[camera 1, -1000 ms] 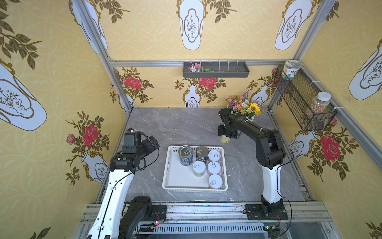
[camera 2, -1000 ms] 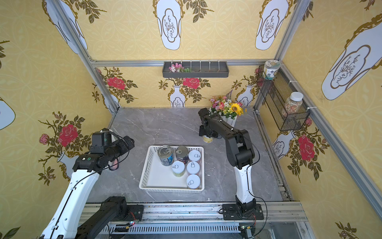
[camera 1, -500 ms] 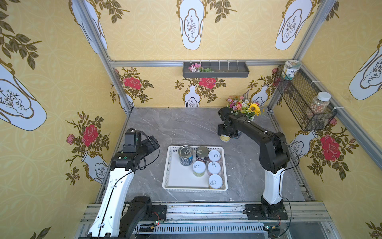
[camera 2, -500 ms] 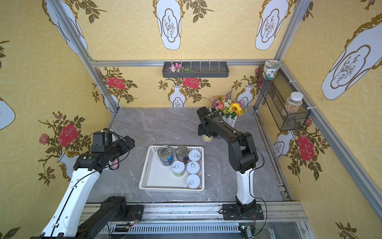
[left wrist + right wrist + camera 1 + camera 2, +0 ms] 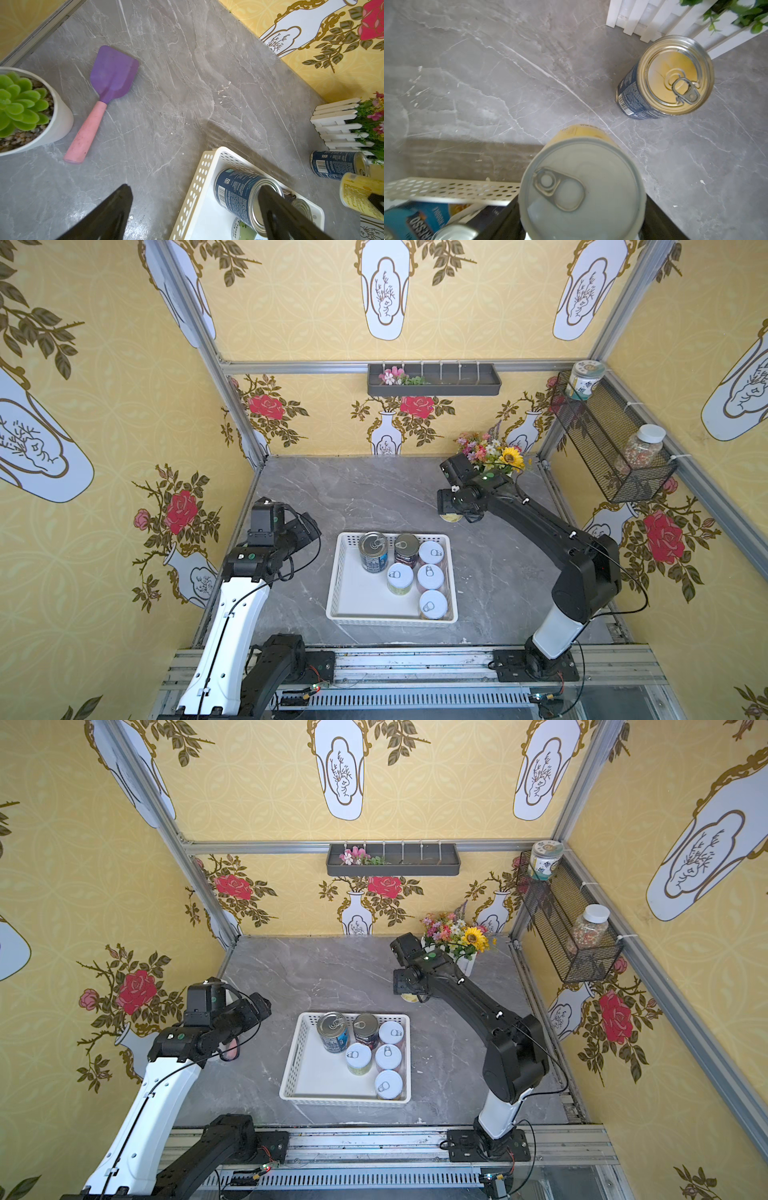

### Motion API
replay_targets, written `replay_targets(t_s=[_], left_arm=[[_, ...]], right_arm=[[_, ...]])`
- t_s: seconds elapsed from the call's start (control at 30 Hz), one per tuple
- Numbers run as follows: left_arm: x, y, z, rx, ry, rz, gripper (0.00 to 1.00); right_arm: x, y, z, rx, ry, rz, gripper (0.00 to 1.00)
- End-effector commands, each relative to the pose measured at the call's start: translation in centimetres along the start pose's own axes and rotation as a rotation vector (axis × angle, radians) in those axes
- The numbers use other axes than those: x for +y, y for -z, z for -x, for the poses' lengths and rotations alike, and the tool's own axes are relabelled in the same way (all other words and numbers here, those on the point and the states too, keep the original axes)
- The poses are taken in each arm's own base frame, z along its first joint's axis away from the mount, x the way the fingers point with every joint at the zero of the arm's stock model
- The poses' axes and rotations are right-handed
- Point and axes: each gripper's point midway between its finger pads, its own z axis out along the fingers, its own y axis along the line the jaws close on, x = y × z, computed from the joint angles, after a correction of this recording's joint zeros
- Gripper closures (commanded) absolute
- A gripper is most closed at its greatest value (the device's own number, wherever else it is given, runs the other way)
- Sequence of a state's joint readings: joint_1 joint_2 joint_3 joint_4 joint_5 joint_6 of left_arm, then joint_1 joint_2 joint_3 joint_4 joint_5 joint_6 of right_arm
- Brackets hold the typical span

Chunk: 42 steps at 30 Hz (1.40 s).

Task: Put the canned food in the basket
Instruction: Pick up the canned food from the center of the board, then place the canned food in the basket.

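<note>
The white perforated basket (image 5: 337, 572) sits mid-table and holds several cans: a dark blue one (image 5: 372, 553), a red-labelled one (image 5: 406, 551) and white-lidded short ones (image 5: 431, 552). Behind the basket, held in the air, is a yellow-labelled, white-lidded can (image 5: 581, 182) (image 5: 451, 517). My right gripper (image 5: 581, 218) (image 5: 455, 508) grips it, a black finger (image 5: 656, 220) against each side. Another dark blue can (image 5: 675, 76) (image 5: 332, 164) stands by the flower box. My left gripper (image 5: 195, 187) (image 5: 309, 526) hangs open and empty to the left of the basket.
A white-fenced flower box (image 5: 494, 458) stands at the back right, just behind the right gripper. A purple spatula with a pink handle (image 5: 112, 79) and a potted succulent (image 5: 31, 112) lie on the left. A black wire basket with jars (image 5: 611, 448) and a grey tray (image 5: 432, 379) hang on the walls.
The right arm's elbow has swung toward the front right while its gripper lifted the yellow can. The left arm has barely moved.
</note>
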<state>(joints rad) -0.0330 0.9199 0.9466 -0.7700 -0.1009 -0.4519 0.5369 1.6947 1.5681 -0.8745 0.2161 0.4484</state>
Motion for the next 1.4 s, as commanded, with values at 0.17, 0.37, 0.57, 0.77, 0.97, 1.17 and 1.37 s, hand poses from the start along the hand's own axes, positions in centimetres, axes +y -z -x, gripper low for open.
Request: replay_targets(t_s=[0.17, 0.37, 0.57, 0.77, 0.97, 1.17, 1.37], left_arm=[[-0.3, -0.2, 0.0, 0.001, -0.009, -0.014, 0.0], [-0.2, 0.0, 0.1, -0.007, -0.006, -0.012, 0.0], [-0.2, 0.3, 0.2, -0.02, -0.003, -0.014, 0.0], [-0.2, 0.2, 0.2, -0.019, -0.005, -0.013, 0.0], [-0.3, 0.4, 0.2, -0.023, -0.007, -0.017, 0.0], [-0.3, 0.3, 0.2, -0.02, -0.008, -0.017, 0.0], [-0.6, 0.4, 0.0, -0.019, -0.017, -0.023, 0.0]], right_arm=[[2.6, 5.6, -0.5, -0.112, 0.045, 0.041, 0.32], [6.6, 9.7, -2.2, -0.176, 0.116, 0.119, 0.33], [11.7, 12.1, -5.6, -0.205, 0.218, 0.189, 0.33], [16.2, 13.3, -10.2, -0.223, 0.343, 0.22, 0.33], [18.2, 13.1, -15.6, -0.205, 0.446, 0.233, 0.33], [17.7, 11.3, -19.4, -0.146, 0.492, 0.236, 0.33], [16.5, 9.3, -21.7, -0.086, 0.521, 0.214, 0.33]])
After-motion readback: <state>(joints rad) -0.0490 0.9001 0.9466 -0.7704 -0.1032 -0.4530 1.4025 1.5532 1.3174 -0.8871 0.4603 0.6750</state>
